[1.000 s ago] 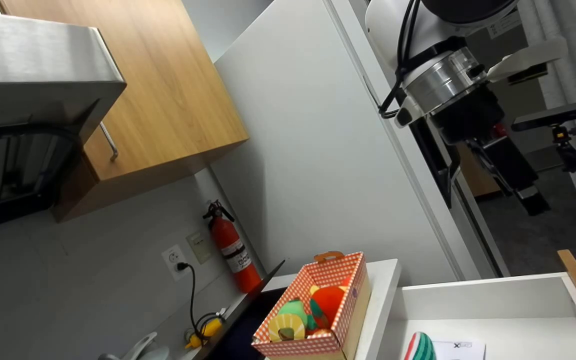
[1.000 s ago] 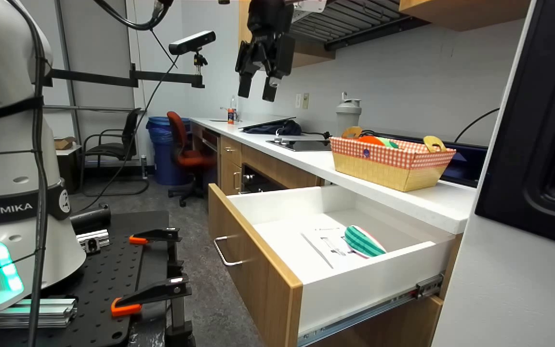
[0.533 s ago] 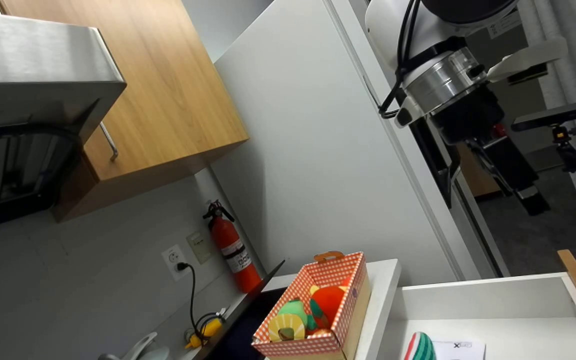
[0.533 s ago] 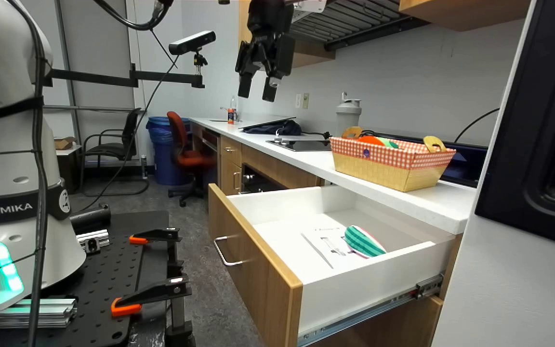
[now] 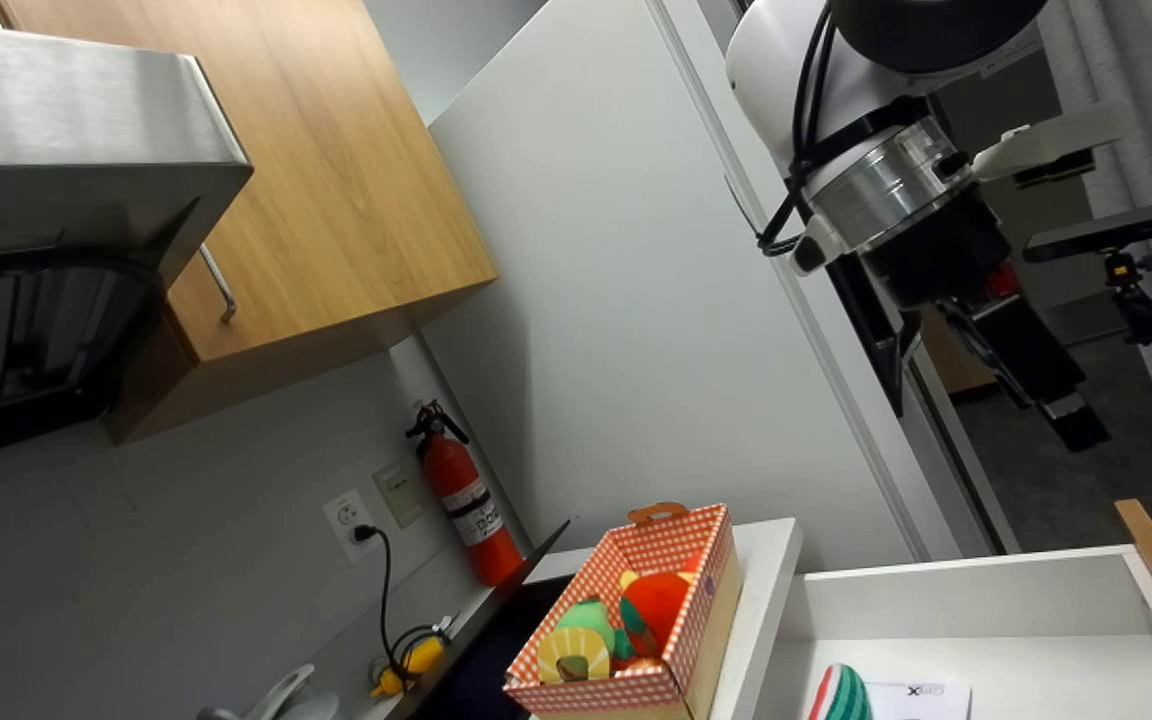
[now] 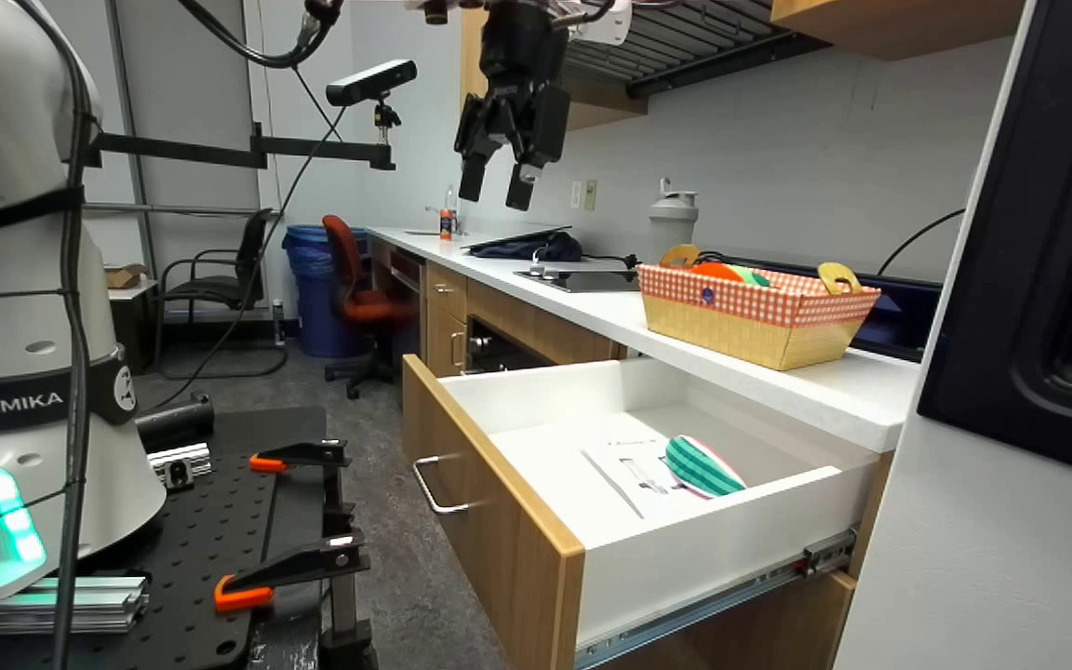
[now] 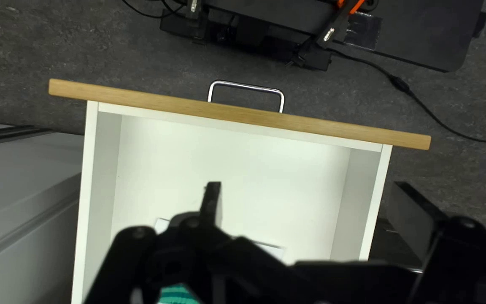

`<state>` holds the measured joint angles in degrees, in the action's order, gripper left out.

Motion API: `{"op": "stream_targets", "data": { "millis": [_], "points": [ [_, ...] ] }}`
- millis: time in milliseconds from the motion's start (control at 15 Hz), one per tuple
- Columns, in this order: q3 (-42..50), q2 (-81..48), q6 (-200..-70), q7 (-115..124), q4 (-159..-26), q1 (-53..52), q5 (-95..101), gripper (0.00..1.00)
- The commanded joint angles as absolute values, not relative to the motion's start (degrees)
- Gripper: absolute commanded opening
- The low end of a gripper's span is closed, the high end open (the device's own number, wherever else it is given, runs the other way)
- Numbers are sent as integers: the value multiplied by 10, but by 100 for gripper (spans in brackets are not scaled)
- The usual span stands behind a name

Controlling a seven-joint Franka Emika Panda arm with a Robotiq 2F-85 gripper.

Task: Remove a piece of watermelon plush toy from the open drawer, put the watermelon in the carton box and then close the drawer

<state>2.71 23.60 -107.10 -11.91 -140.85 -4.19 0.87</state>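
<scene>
My gripper (image 6: 495, 189) hangs in the air above the open drawer (image 6: 713, 554), its two fingers wide apart and nothing between them. The watermelon plush toy (image 6: 702, 467), striped green with a red and white edge, lies inside the drawer, partly on a white printed sheet. In the wrist view the gripper (image 7: 309, 188) covers most of the watermelon (image 7: 176, 295); only a green strip shows. The carton box (image 6: 722, 335), with a red checked rim, stands on the counter behind the drawer. In an exterior view only the gripper's side shows, up and right of the box (image 5: 716, 640).
Inside the box lie other plush toys, among them a red one (image 5: 654, 603) and a green one (image 5: 588, 618). The drawer has a wooden front with a metal handle (image 6: 438, 489). A white counter (image 6: 834, 395) borders it, and a tall white panel (image 5: 656, 300) rises beside it.
My gripper has come down slightly over the last half second, still open. The watermelon, the drawer and the box have stayed where they were.
</scene>
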Motion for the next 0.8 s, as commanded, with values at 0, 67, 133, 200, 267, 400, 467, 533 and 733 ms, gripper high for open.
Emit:
{"op": "stream_targets", "data": {
  "millis": [0, 67, 133, 200, 267, 400, 467, 533, 733],
  "points": [
    [18, 202, -1099, -125, -1399, -36, 19, 100],
    [18, 191, -1109, -126, -1397, -36, 19, 100],
    [17, 181, -1119, -125, -1395, -36, 19, 100],
    [17, 171, -1132, -124, -1395, -36, 16, 100],
    [16, 161, -1144, -124, -1394, -36, 15, 100],
    [14, 140, -1172, -119, -1393, -34, 20, 100],
    [14, 130, -1185, -118, -1393, -33, 20, 100],
    [15, 117, -1200, -118, -1392, -32, 20, 100],
    [16, 81, -1240, -117, -1387, -29, 20, 100]
  ]
}}
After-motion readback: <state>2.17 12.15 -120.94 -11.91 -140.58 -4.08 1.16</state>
